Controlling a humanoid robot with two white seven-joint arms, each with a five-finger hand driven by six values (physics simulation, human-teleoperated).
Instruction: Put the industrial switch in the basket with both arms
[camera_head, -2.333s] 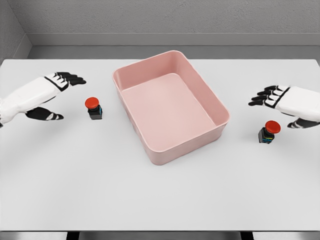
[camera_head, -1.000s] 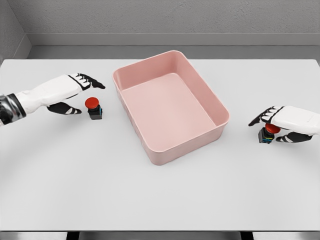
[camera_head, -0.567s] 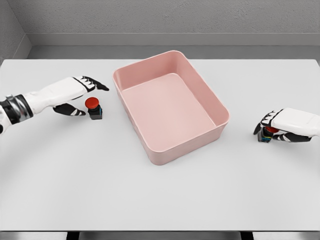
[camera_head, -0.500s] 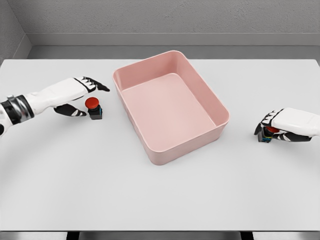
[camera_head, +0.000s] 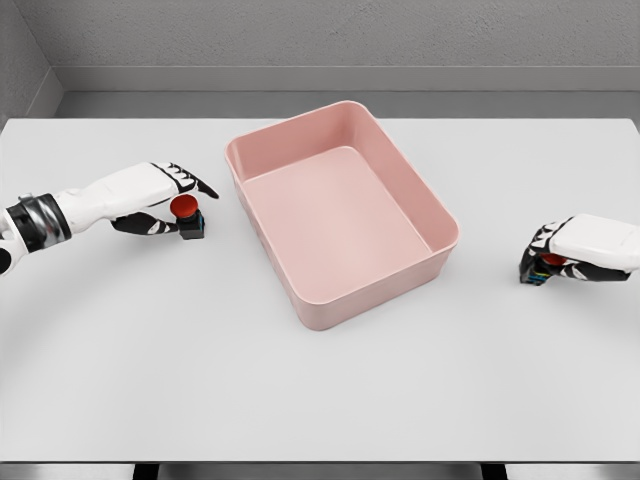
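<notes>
both red-capped black industrial switches (camera_head: 188, 216) (camera_head: 540, 268) sit on the white counter (camera_head: 320, 390), fingers closing around each but neither lifted; pink plastic basket (camera_head: 300, 290) holds nothing.

i see the basket (camera_head: 340, 215) at the middle of the table (camera_head: 320, 390). one switch (camera_head: 187, 217) stands left of it, with my left hand (camera_head: 160, 195) around it. the other switch (camera_head: 541, 268) sits on the right, well apart from the basket, under my right hand (camera_head: 585, 248).
</notes>
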